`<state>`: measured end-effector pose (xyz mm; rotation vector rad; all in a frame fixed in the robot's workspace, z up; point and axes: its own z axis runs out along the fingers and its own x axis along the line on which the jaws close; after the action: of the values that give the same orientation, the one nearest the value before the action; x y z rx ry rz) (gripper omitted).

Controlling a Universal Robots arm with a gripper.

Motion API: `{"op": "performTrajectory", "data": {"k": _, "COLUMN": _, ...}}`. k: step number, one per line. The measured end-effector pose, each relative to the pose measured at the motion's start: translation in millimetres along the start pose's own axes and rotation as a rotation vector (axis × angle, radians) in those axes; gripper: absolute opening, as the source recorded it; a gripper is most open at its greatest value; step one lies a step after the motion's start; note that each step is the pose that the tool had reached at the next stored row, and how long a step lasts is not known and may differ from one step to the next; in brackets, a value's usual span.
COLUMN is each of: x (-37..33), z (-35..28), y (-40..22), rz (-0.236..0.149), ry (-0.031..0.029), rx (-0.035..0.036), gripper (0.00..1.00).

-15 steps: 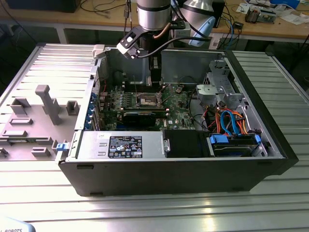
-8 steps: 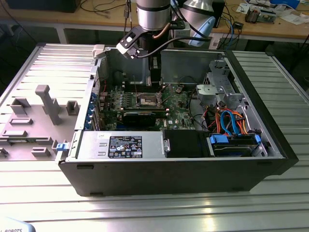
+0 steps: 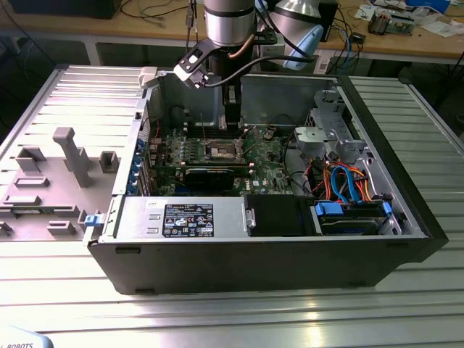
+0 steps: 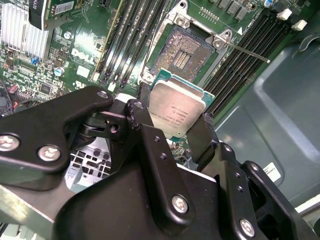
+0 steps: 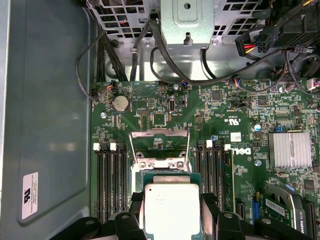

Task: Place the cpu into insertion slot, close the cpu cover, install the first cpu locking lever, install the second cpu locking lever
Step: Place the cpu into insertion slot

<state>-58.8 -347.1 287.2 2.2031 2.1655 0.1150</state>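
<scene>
My gripper (image 4: 175, 117) is shut on the cpu (image 4: 177, 109), a small square chip with a silver-grey top, its black fingers (image 4: 202, 135) pressing two opposite edges. The cpu hangs tilted a little above the open insertion slot (image 4: 182, 50), whose bare contacts show. A thin locking lever (image 4: 247, 51) sticks out beside the slot. In the first wrist view the cpu (image 5: 171, 207) sits between the fingers (image 5: 134, 206), with the silver cpu cover (image 5: 160, 133) standing open just beyond it. The exterior view has the gripper (image 3: 232, 122) low inside the case, over the slot (image 3: 222, 150).
The green motherboard (image 5: 225, 110) carries memory slots (image 5: 111, 180) on both sides of the slot and a finned heatsink (image 5: 291, 149). A black card (image 3: 210, 176), power supply (image 3: 181, 217) and cabled drive bay (image 3: 348, 190) crowd the case. A grey fixture (image 3: 51, 174) lies on the exterior view's left.
</scene>
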Motion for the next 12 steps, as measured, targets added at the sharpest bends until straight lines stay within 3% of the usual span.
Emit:
{"op": "performTrajectory", "data": {"k": 5, "x": 0.0, "z": 0.0, "y": -0.4, "rz": 0.000, "ry": 0.0000, "rx": 0.0000, "gripper": 0.54}}
{"op": "performTrajectory", "data": {"k": 12, "x": -0.1, "z": 0.4, "y": -6.3, "rz": 0.000, "ry": 0.0000, "rx": 0.0001, "gripper": 0.54}}
